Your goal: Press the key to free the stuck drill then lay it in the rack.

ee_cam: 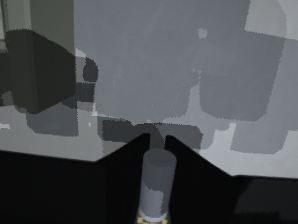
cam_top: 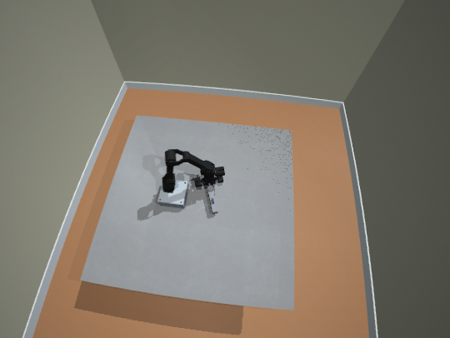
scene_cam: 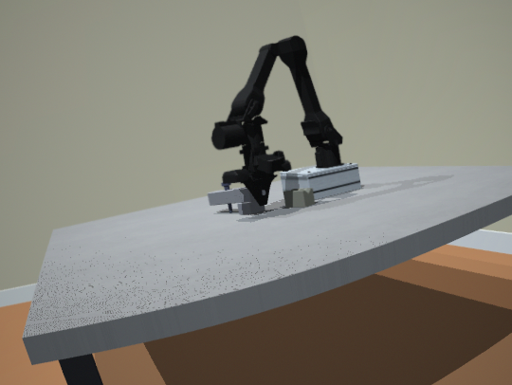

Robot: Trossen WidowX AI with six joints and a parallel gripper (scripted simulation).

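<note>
The drill (ee_cam: 158, 175) is a grey cylinder with a gold-coloured ring low in the wrist view. It lies between the two black fingers. My gripper (ee_cam: 157, 141) (scene_cam: 260, 201) is shut on it, low over the table at the near end of the grey holder (scene_cam: 225, 196) (cam_top: 212, 194). The key (scene_cam: 226, 185) (cam_top: 212, 201) stands upright through the holder, its head close above the top and its shaft showing below. The rack (scene_cam: 303, 198) (ee_cam: 54, 17) is a beige grooved block beside the arm's base. The arm hides the rack in the top view, and the fingers hide much of the drill.
The arm's silver base box (cam_top: 173, 196) (scene_cam: 334, 181) stands behind the rack on the grey table (cam_top: 187, 258) (scene_cam: 156, 256). A low grey support (scene_cam: 250, 209) stands under the near end of the holder. Shadows of the arm fall across the table.
</note>
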